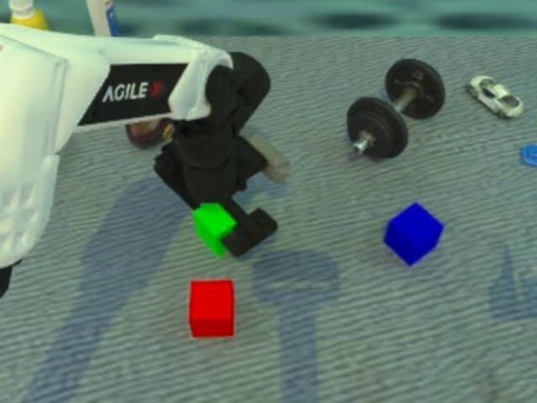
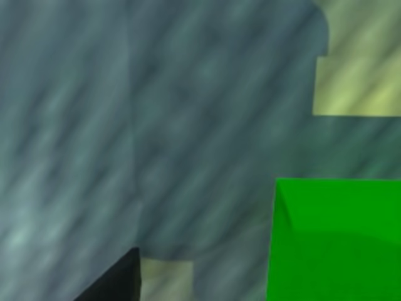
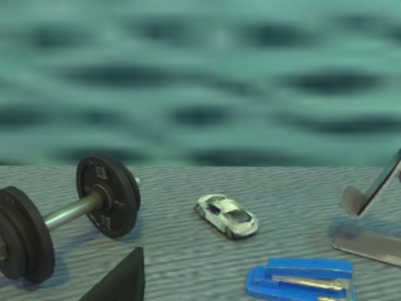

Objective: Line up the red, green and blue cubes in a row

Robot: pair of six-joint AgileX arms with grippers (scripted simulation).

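The green cube (image 1: 211, 225) lies left of centre on the table, with my left gripper (image 1: 222, 227) down around it, open. In the left wrist view the green cube (image 2: 335, 241) fills one side, and bare table shows between it and the one dark finger (image 2: 116, 282) in view. The red cube (image 1: 211, 308) sits nearer the front edge, just below the green one in the top view. Right of centre, the blue cube (image 1: 413, 232) stands alone. My right arm is out of the top view; one of its fingers (image 3: 122, 279) shows in the right wrist view, with nothing held.
A black dumbbell (image 1: 394, 105) lies at the back right, with a white toy car (image 1: 495, 94) beyond it. A blue stapler (image 1: 529, 154) sits at the right edge. A metal stand (image 3: 369, 219) shows in the right wrist view. Bottles (image 1: 29, 15) stand at the back left.
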